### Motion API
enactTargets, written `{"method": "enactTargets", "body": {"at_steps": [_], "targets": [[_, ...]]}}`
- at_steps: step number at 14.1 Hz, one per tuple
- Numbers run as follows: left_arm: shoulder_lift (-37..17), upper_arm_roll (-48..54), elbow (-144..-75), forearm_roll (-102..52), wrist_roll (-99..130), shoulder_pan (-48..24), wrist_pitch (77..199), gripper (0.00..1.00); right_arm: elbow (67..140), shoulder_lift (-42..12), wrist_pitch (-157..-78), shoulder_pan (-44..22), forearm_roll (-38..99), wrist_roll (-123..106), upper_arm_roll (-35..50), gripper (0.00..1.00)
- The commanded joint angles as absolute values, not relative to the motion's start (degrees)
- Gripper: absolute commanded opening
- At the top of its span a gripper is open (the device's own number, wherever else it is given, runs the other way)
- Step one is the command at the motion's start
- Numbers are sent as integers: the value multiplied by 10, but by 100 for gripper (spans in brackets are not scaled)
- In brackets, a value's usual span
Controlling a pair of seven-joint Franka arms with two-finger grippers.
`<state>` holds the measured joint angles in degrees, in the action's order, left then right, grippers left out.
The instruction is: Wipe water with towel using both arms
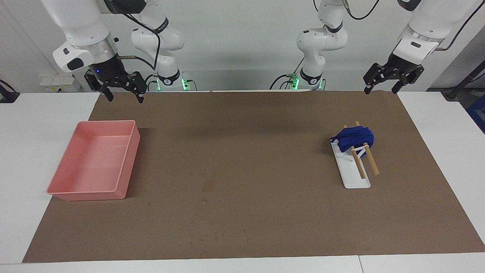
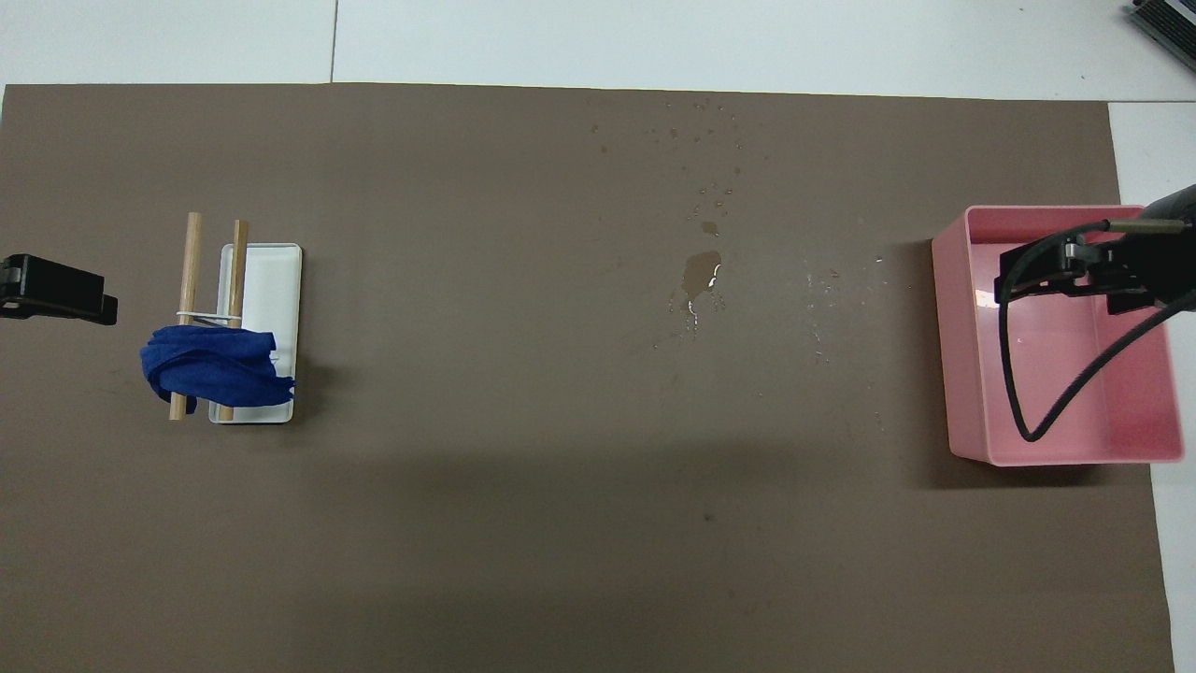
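The blue towel hangs bunched over two wooden sticks of a white rack toward the left arm's end of the brown mat; it also shows in the overhead view. The water is a small dark blotch with scattered specks at the mat's middle, farther from the robots than the towel; it glints in the overhead view. My left gripper is open and empty, raised in the air at the left arm's end. My right gripper is open and empty, raised over the pink tray's end.
A pink tray stands empty toward the right arm's end of the mat; its wall also shows in the overhead view. The brown mat covers most of the white table. A black cable loops from the right wrist.
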<state>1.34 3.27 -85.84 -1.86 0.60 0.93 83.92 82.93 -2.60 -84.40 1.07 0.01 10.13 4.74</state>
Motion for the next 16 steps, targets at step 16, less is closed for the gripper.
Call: {"method": "enactTargets", "body": {"at_steps": [16], "targets": [[66,29,-945,36,213,-3,883,100,908,18,-883,10,-19,99,55,100]]}}
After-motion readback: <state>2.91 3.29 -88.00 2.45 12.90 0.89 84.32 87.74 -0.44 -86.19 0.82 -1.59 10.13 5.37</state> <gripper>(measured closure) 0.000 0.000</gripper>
